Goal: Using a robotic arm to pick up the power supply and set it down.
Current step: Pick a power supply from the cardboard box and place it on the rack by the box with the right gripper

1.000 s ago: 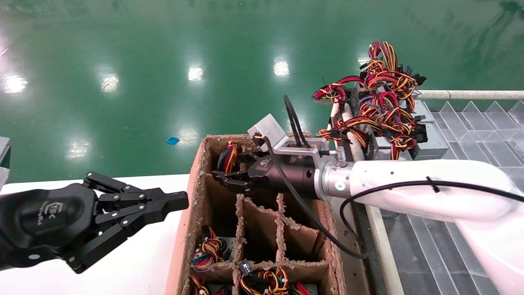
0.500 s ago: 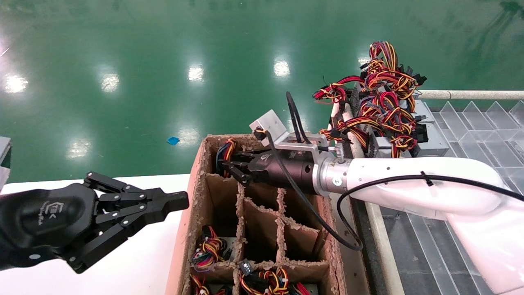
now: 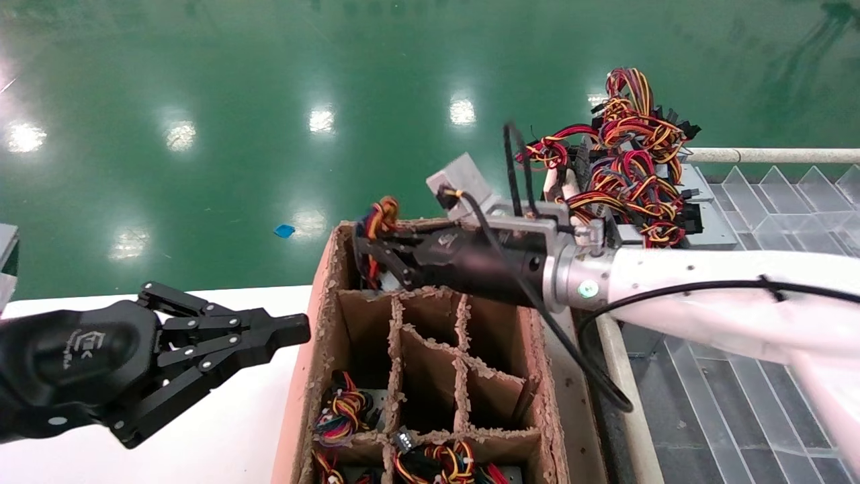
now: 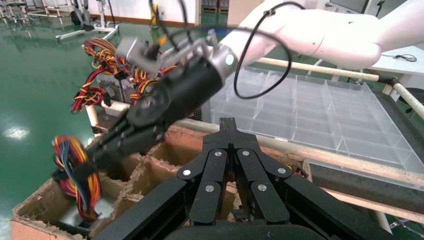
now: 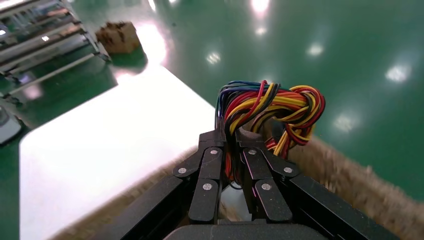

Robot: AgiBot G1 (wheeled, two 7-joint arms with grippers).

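Note:
My right gripper (image 3: 368, 245) reaches over the far-left compartment of the cardboard box (image 3: 321, 302) and is shut on the power supply's wire bundle (image 3: 381, 214). The red, yellow, orange, black and blue wires (image 5: 272, 107) loop out above the pinching fingers (image 5: 212, 165). The bundle (image 4: 75, 175) now stands above the box rim. The grey body of the power supply is mostly hidden inside the compartment. The left gripper (image 3: 299, 329) hangs shut and empty over the white table (image 3: 222, 430), left of the box.
The box has torn cardboard dividers (image 3: 396, 349); near compartments hold more wired units (image 3: 342, 410). A pile of grey boxes with red and yellow wires (image 3: 631, 168) sits at the back right beside a clear plastic divided tray (image 3: 772, 202).
The right gripper has risen straight up, pulling the wire bundle up out of the compartment. The left arm has not moved.

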